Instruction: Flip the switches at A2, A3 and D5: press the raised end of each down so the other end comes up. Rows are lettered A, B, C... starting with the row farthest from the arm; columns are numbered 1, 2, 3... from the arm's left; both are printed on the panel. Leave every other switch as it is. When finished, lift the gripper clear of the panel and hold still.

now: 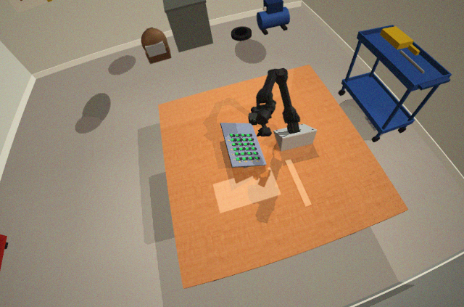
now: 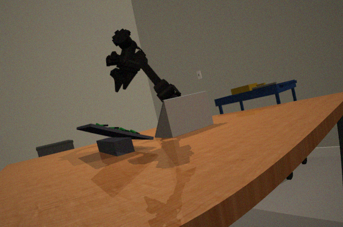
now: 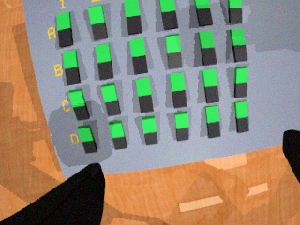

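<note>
- The panel (image 3: 157, 69) fills the upper part of the wrist view, a grey slab with four lettered rows and six numbered columns of green-and-dark rocker switches; from the side it sits tilted on a small dark block (image 2: 115, 146) on the orange bench (image 2: 249, 136)
- The end effector (image 2: 120, 86) hangs well above the panel, its fingers spread wide with nothing between them
- The A2 switch (image 3: 97, 22) and the A3 switch (image 3: 133, 17) sit side by side in the top row, upper left of the wrist view; the D5 switch (image 3: 213, 122) is in the bottom row, right of centre
- I judge these rockers stiff, small and snappy: nothing to grip, just a short firm push with one fingertip on the raised end
- Neighbours stand close, so a wide or sliding press could tip the wrong switch
</note>
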Available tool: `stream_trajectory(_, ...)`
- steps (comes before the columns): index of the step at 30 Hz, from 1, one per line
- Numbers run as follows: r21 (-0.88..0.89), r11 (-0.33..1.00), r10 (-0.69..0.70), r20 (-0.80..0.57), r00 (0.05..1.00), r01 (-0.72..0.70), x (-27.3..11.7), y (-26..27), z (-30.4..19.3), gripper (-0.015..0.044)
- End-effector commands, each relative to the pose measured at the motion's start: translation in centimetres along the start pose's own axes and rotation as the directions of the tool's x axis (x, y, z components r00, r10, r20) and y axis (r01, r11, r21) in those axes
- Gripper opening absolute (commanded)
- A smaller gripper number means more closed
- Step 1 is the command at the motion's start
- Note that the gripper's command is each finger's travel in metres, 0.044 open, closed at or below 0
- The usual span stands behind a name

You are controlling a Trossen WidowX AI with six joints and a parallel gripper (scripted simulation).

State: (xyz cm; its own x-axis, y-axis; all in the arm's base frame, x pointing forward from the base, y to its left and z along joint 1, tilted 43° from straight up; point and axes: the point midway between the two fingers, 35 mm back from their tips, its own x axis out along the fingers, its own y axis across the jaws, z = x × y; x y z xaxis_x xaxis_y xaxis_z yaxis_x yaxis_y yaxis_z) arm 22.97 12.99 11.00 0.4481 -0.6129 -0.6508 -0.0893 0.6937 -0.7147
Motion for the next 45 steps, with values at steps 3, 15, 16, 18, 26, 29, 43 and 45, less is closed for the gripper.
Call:
stream_trajectory(3,-0.002,1.0,0.005,-0.003,1.0,-0.005,0.8,0.6,0.8,0.0321)
stream_trajectory(15,0.044,0.998,0.052,0.022,0.998,-0.052,8.4,5.2,8.2,0.0006)
stream_trajectory(16,0.044,0.998,0.052,0.022,0.998,-0.052,8.4,5.2,8.2,0.0)
stream_trajectory(18,0.044,0.998,0.052,0.022,0.998,-0.052,8.4,5.2,8.2,0.0)
stream_trajectory(26,0.045,0.998,0.051,-0.002,0.999,-0.051,11.9,5.3,8.4,0.0)
stream_trajectory(29,0.045,0.998,0.051,-0.002,0.999,-0.051,11.9,5.3,8.4,0.0)
stream_trajectory(43,0.045,0.998,0.05,-0.002,0.999,-0.05,13.9,5.4,8.4,0.0)
stream_trajectory(45,0.045,0.998,0.05,-0.002,0.999,-0.05,14.2,5.4,8.4,0.0)
